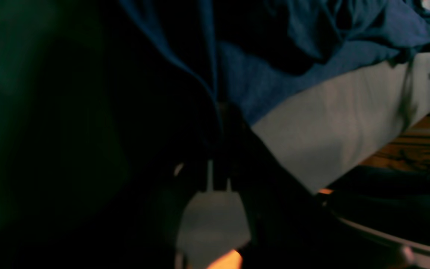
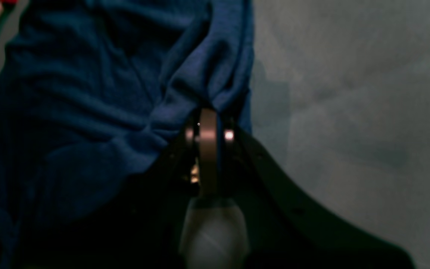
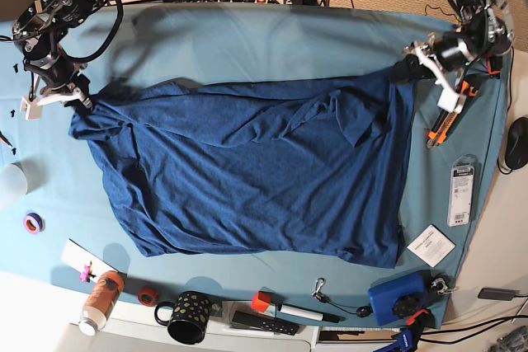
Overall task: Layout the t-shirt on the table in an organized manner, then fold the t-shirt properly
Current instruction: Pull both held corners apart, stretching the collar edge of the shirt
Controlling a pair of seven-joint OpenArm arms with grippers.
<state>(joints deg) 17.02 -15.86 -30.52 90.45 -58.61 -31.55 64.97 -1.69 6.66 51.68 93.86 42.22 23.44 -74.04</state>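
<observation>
The dark navy t-shirt (image 3: 256,171) lies spread across the teal-covered table (image 3: 247,39), wrinkled along its top edge. My right gripper (image 3: 82,98) is at the shirt's far left corner, and the right wrist view shows it (image 2: 209,117) shut on a bunched fold of the shirt (image 2: 88,93). My left gripper (image 3: 410,72) is at the shirt's upper right corner. In the dark left wrist view the shirt (image 1: 274,82) converges into the gripper (image 1: 220,108), which is shut on its edge.
Along the front edge are a bottle (image 3: 99,301), a black mug (image 3: 188,316), a marker (image 3: 297,311) and a blue box (image 3: 400,300). A package (image 3: 461,190), a white card (image 3: 431,245) and an orange tool (image 3: 441,121) lie at the right. A tape roll (image 3: 33,222) lies at the left.
</observation>
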